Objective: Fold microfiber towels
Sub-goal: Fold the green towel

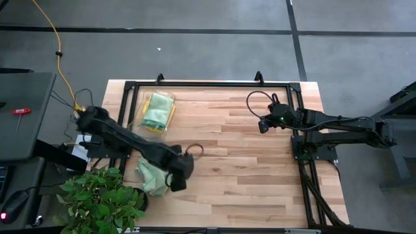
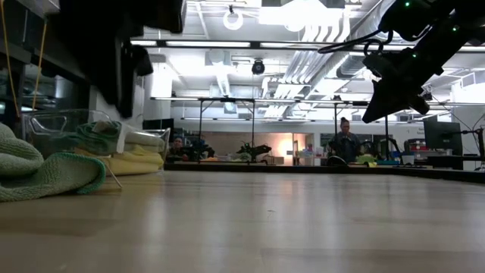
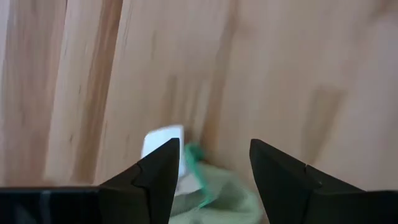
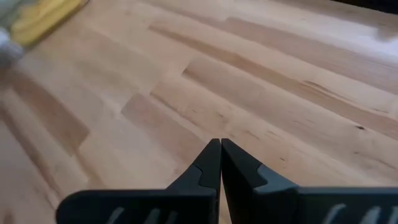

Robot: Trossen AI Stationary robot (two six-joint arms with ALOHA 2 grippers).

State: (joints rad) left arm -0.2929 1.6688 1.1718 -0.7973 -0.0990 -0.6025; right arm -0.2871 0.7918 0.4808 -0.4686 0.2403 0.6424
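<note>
Your left gripper (image 1: 174, 184) sits near the front left part of the table (image 1: 260, 169), right beside a pale green towel (image 1: 151, 177) that lies in a loose, bunched heap. In the left wrist view its two dark fingers (image 3: 155, 171) stand apart with nothing between them, and the green cloth, with a small white tag (image 3: 163, 143), shows just past them, so that hand has let go. The other towels (image 1: 158, 110), yellow ones with a green one on top, sit stacked in a clear bin (image 1: 139, 99) near the back left of the table. Your right gripper (image 1: 263, 125) waits up in the air over the right side, and its fingers are pressed tight together with nothing in them. These towels look soft, thin and light. They will flop and sag when you lift them, and they will not hold a shape alone. They are not slippery and they will not break. I think it is best to pinch a corner or an edge, not the fat middle, so the cloth can open flat. The bunched one hides its corners, so you may have to spread it out first. Press the folds down gently, since soft cloth likes to spring back.
</note>
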